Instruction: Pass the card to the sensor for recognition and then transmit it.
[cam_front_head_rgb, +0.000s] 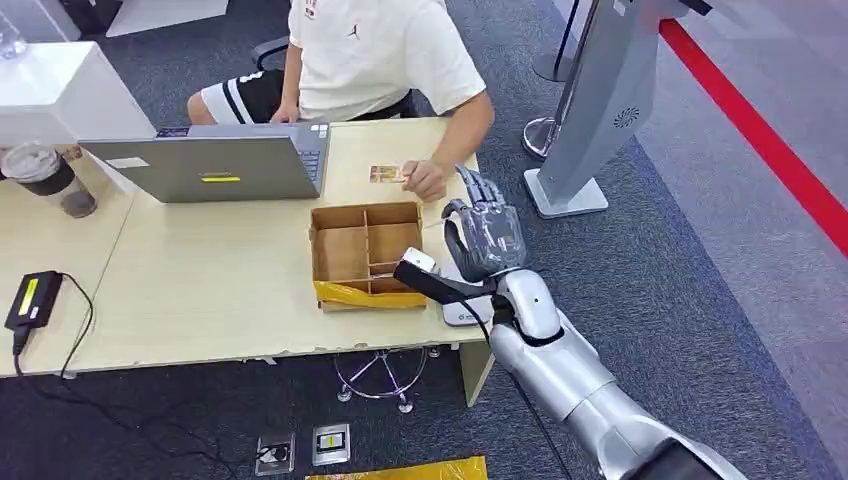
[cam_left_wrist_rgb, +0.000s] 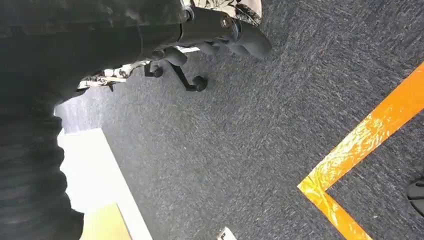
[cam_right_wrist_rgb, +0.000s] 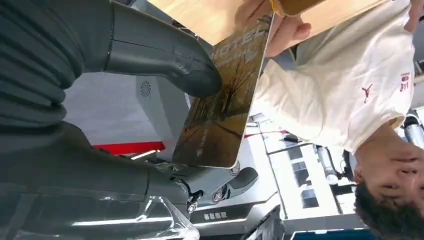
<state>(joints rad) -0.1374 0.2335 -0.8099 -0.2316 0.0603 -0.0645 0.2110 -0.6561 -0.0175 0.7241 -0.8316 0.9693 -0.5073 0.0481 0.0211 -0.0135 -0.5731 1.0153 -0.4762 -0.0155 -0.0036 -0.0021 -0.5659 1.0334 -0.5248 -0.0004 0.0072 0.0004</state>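
The right hand (cam_front_head_rgb: 487, 232) is up over the table's right end, fingers raised toward the seated person (cam_front_head_rgb: 375, 55), and the right wrist view gives the detail: a card (cam_right_wrist_rgb: 225, 107) printed with a bare tree and lettering is pinched upright between the thick grey thumb (cam_right_wrist_rgb: 165, 55) on one face and the darker fingers (cam_right_wrist_rgb: 220, 185) under its lower edge. The person's hand (cam_right_wrist_rgb: 282, 27) shows beyond the card's far edge there, clear of it. In the head view that same hand (cam_front_head_rgb: 428, 180) rests on the wooden table (cam_front_head_rgb: 200, 290), just beside a second small card (cam_front_head_rgb: 387, 173) lying flat on the tabletop. Between the two hands and the open grey laptop (cam_front_head_rgb: 225, 160) sits a cardboard box (cam_front_head_rgb: 365, 255) split into compartments, with yellow tape along its near edge. A flat white sensor pad (cam_front_head_rgb: 465, 312) lies at the table's near right corner, partly hidden by the robot's wrist, well below the held card. Over on the left, a lidded drink cup (cam_front_head_rgb: 48, 178) and a black power adapter (cam_front_head_rgb: 33, 298) with its cable. The left hand (cam_left_wrist_rgb: 235, 35) hangs over dark carpet crossed by orange floor tape (cam_left_wrist_rgb: 360, 150); whether its fingers are pressed together I cannot tell.
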